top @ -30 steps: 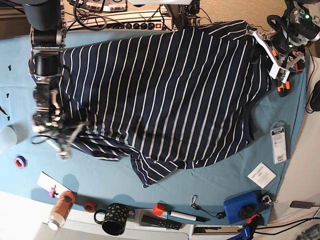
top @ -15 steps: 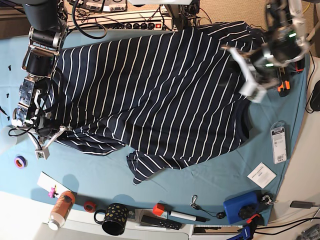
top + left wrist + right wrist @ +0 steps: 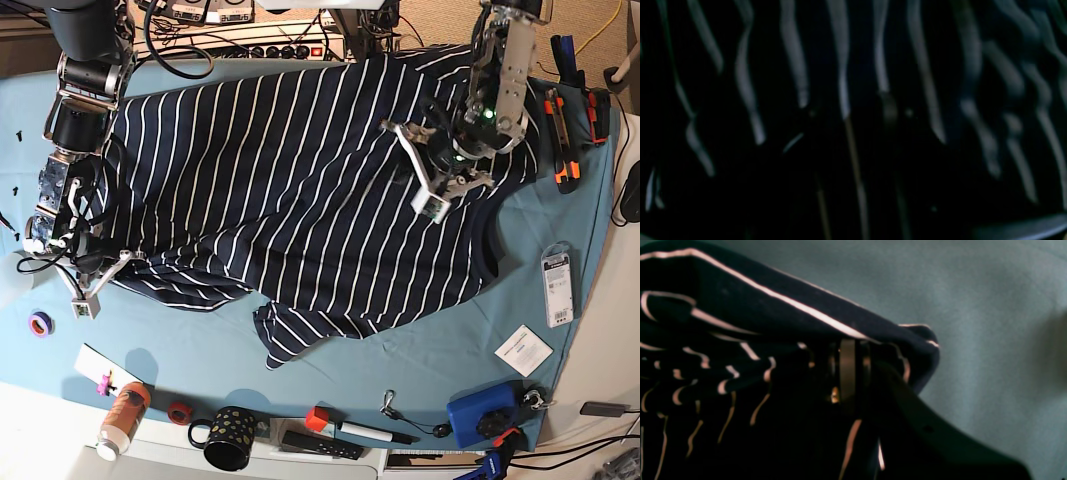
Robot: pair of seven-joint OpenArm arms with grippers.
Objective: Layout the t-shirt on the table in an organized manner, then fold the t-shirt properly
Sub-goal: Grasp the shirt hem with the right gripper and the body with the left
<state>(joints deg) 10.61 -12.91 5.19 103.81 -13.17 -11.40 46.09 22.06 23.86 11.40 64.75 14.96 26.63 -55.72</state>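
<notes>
- The table [image 3: 420, 350], covered in smooth teal cloth, fills the base view. Clutter lines its near edge: a black dotted mug [image 3: 228, 438], an orange bottle [image 3: 122, 418] and a blue box [image 3: 482, 412].
- The t-shirt [image 3: 300, 190], navy with thin white stripes, lies spread over the far half of the table. It is still wrinkled, with one corner drooping toward the near edge and bunched folds at the left edge.
- The right gripper [image 3: 92, 290] sits at the table's left edge. Its jaws are closed on the shirt's rumpled edge; the right wrist view shows fabric draped over the fingers.
- The left gripper [image 3: 437, 185] is low over the shirt near the table's far right corner. Its jaws are parted, not pinching cloth; its wrist view shows only dark, blurred stripes.
- The shirt looks light, limp and easily dragged, so it probably stretches and slides rather than holding shape. Hems, shoulder seams and sleeve edges seem the best places to pinch.
</notes>
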